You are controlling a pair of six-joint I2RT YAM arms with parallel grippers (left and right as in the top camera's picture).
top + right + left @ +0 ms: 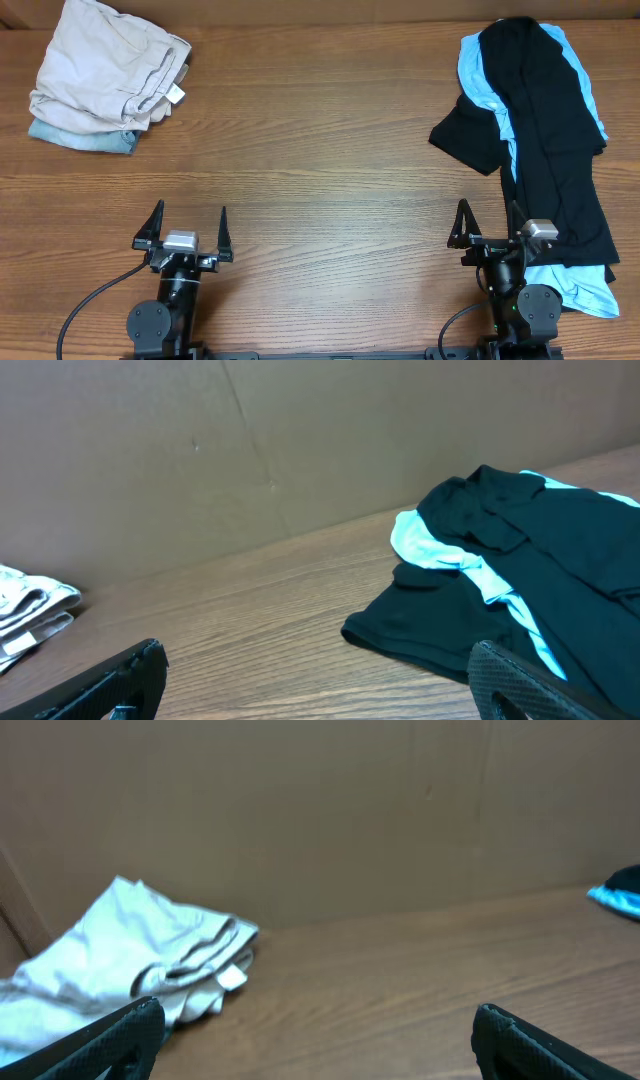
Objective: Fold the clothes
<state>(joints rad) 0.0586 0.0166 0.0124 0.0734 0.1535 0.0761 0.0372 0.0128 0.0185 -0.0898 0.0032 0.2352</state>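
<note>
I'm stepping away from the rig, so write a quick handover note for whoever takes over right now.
Left gripper: open, empty.
Right gripper: open, empty, beside the black garment.
Far left: beige garment folded atop a folded pale blue piece; looks done.
Left to fold: black garment and the light blue garment under it, both lying loose at right.

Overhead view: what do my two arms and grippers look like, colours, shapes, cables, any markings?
The left arm and right arm are black with round joint housings. The left gripper and right gripper each carry two slim, pointed black fingers ahead of a silver-grey block. A black cable trails from each arm. No markings are legible.
</note>
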